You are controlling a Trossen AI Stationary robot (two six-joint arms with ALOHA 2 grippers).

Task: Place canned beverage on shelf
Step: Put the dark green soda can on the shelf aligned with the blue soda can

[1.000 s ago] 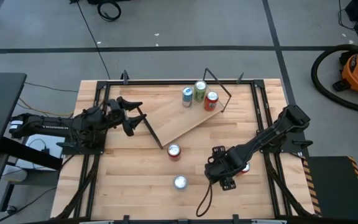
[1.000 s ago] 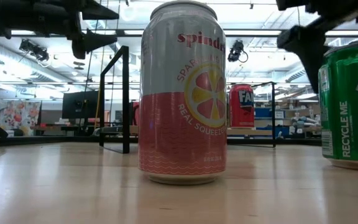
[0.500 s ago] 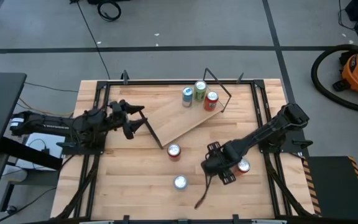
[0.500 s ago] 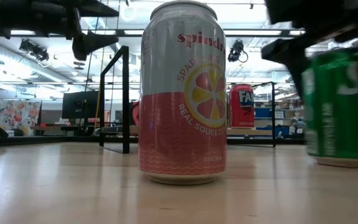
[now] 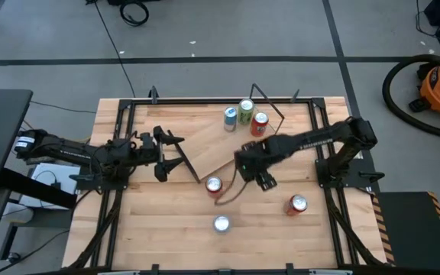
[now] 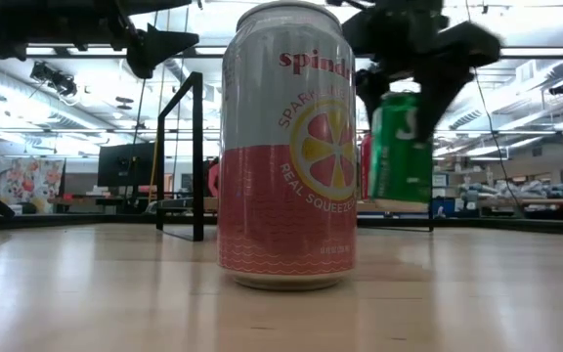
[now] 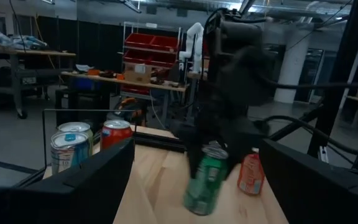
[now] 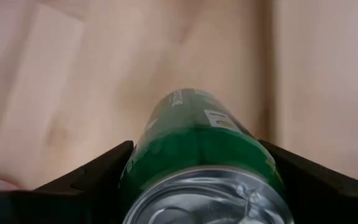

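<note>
From above, the right gripper [image 5: 252, 162] hangs just off the near edge of the shelf [image 5: 224, 143], whose board runs slantwise away from it toward the far side of the table. The green can it carries is hidden under the wrist here. Three cans already stand in a cluster [image 5: 244, 117] at the shelf's far end, well beyond the gripper along the board's long axis. Two red cans [image 5: 214, 186] [image 5: 296, 204] and a silver-topped can [image 5: 221, 224] stand on the tabletop on the gripper's near side, off the shelf. The left gripper [image 5: 166, 143] waits beside the shelf's other end, open and empty; the right arm is plainly the nearer one to the free board.

At table height, the green can [image 6: 399, 149] hangs clear of the wood, clamped between the right gripper's fingers [image 6: 411, 44], its long axis close to upright with a slight tilt. A pink-and-grey can [image 6: 288, 147] stands in front of it, near the camera.

From the left wrist, the green can [image 7: 205, 178] shows leaning under the dark right arm, beside the board, with three shelf cans [image 7: 72, 146] off to one side.

From the right wrist, the green can [image 8: 199, 162] fills the gap between the fingers [image 8: 92, 177], partly closed around its body, with tabletop wood directly beneath. I judge the move left is still well across, toward the shelf.
</note>
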